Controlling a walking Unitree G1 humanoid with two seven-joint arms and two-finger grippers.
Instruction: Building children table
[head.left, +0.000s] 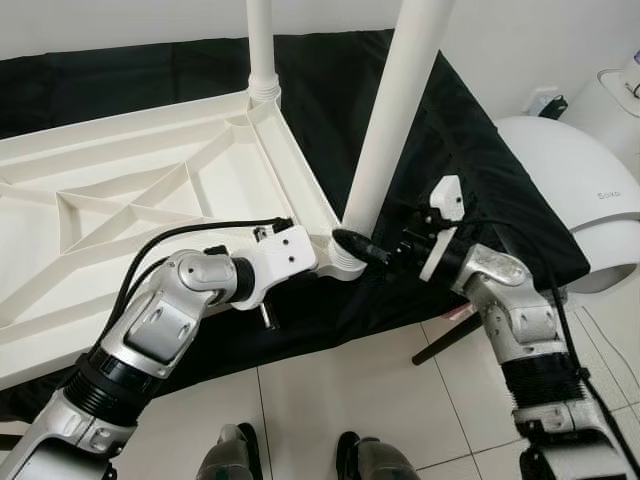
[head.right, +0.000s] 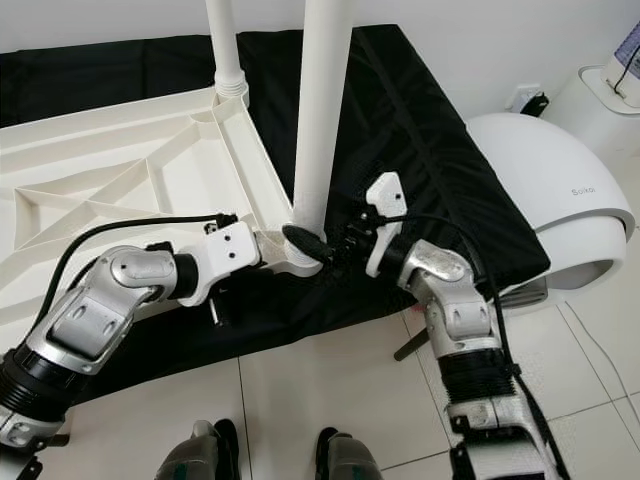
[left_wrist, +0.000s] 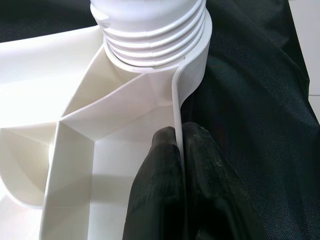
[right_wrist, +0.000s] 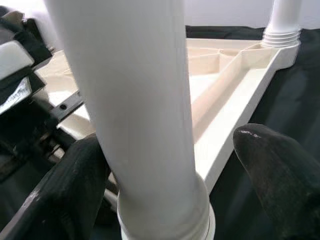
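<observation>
Our left gripper (left_wrist: 180, 150) is clenched on the thin rim of the upturned white plastic tabletop (head.left: 120, 190), steadying it on the black cloth (head.left: 470, 150). Our right gripper (right_wrist: 170, 170) stands released around the smooth round leg (head.left: 395, 110) seated in the ribbed corner socket (left_wrist: 155, 35).

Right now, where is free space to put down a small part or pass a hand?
Free: the white tabletop panels between its ribs, and the black cloth between the two legs. Crowded: the near corner, where the left gripper pinches the rim and the right gripper brackets the near leg.
</observation>
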